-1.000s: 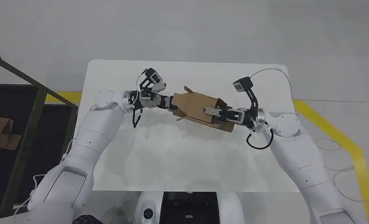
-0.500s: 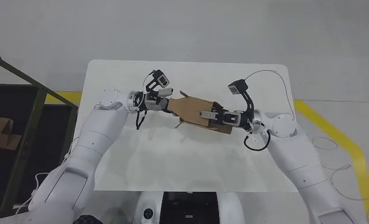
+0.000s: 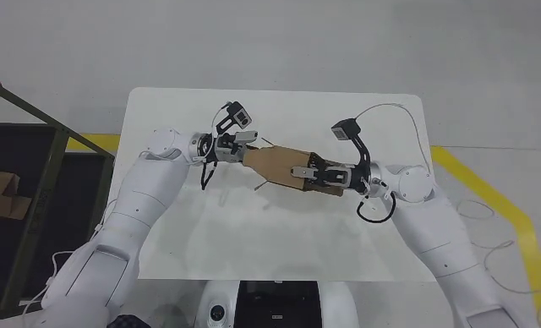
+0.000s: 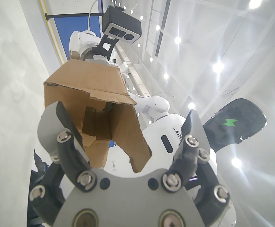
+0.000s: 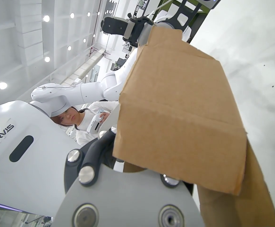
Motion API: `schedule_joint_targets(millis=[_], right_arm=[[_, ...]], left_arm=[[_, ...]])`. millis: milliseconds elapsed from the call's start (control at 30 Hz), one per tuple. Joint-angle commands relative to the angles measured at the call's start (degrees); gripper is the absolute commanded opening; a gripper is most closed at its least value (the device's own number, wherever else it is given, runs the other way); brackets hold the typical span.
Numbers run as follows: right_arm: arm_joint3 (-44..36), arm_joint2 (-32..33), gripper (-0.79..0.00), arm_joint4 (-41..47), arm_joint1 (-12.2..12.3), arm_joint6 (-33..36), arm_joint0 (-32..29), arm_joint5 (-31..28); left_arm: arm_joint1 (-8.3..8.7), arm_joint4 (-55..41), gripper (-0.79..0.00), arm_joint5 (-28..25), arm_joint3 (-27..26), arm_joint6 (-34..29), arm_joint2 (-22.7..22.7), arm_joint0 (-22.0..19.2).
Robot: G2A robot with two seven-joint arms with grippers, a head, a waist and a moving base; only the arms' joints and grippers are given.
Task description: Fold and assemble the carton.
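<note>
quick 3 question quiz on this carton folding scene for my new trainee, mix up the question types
1. True or false: the left gripper is shut.
2. What sits between the two arms in the top view? A) cardboard carton B) plastic bottle C) folded towel
3. Fill in: the cardboard carton's open, flapped end faces the ___ wrist camera.
Key: 1 false, its fingers stand wide apart; 2 A; 3 left.

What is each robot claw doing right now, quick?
Left gripper: open, fingers either side of one end of the brown cardboard carton.
Right gripper: shut on that carton's wall.
</note>
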Motion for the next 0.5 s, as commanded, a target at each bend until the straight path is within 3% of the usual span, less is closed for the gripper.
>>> schedule_joint_targets(millis=[0,467], right_arm=[[-0.1,-0.1,-0.785,0.0,0.0,0.0,-0.1,0.1],[0.1,-0.3,-0.785,-0.2,0.0,-1.1,0.0,0.3]], left_arm=[[-0.02,0.1,0.0,-0.1,0.0,0.0,0.0,-0.1],[0.17,-0.3,0.0,-0.3,-0.6,0.0,-0.5,0.2]])
